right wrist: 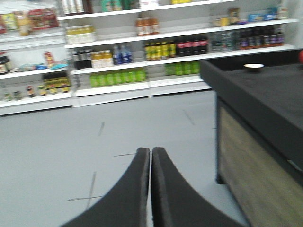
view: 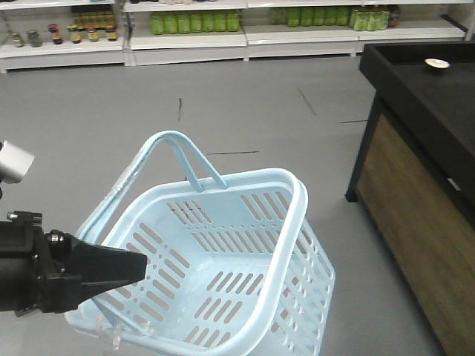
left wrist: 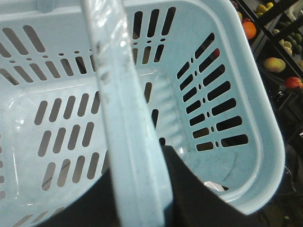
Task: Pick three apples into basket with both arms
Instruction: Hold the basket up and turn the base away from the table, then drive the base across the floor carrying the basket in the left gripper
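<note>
The pale blue basket [view: 297, 215] hangs tilted over the grey floor, and nothing lies inside it. My left gripper [view: 137, 267] is shut on one of its loop handles [view: 122, 189]. In the left wrist view that handle [left wrist: 128, 142] runs between the black jaws of the left gripper [left wrist: 137, 163], above the basket's slotted wall [left wrist: 265, 142]. Two red-and-yellow round fruits [left wrist: 274, 64] [left wrist: 293, 82], possibly apples, lie on a display at the upper right, beyond the basket. My right gripper [right wrist: 151, 152] is shut on nothing and points over the floor.
A black-topped counter with wood sides [view: 423, 96] stands at the right, carrying a small white dish [view: 437, 64]. Store shelves with bottles [view: 185, 30] line the back wall. Orange citrus [left wrist: 249, 29] sits among other fruit on the display.
</note>
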`<state>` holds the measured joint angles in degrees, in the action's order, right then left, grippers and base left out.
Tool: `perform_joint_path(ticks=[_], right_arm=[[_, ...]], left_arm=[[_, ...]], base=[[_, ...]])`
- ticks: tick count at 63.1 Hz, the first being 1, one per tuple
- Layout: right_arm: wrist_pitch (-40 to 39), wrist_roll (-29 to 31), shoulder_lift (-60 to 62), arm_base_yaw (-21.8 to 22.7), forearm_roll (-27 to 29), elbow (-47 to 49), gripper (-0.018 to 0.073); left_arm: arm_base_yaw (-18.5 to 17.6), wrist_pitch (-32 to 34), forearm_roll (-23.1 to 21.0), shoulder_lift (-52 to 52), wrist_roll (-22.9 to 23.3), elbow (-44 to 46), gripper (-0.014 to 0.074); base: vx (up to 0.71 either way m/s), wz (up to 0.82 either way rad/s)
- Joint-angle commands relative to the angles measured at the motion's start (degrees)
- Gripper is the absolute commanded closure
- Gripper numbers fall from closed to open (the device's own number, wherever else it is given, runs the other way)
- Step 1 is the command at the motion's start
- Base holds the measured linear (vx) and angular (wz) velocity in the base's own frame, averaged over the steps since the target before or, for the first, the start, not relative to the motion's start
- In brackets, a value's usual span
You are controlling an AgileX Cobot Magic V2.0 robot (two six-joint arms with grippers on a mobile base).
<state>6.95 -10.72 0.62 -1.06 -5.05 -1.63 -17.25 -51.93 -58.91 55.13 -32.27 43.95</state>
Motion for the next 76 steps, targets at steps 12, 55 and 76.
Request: perform_joint_path(ticks=[12, 55, 76], right_arm=[[-4.30, 0.23, 0.59, 0.42, -0.59, -0.86, 0.0561], [-4.30, 0.23, 0.59, 0.42, -0.59, -0.86, 0.0561], [-4.30, 0.23, 0.59, 0.42, -0.59, -0.86, 0.0561]], left_arm=[[-0.13, 1.54, -4.63, -0.81, -0.19, 1.68, 0.0604], [-0.13, 1.54, -4.63, -0.81, -0.19, 1.68, 0.0604], [-1.71, 0.70, -4.66, -0.81, -0.19, 1.68, 0.0604]], base=[[-0.06, 0.51], [0.01, 0.15], [0.07, 0.27]])
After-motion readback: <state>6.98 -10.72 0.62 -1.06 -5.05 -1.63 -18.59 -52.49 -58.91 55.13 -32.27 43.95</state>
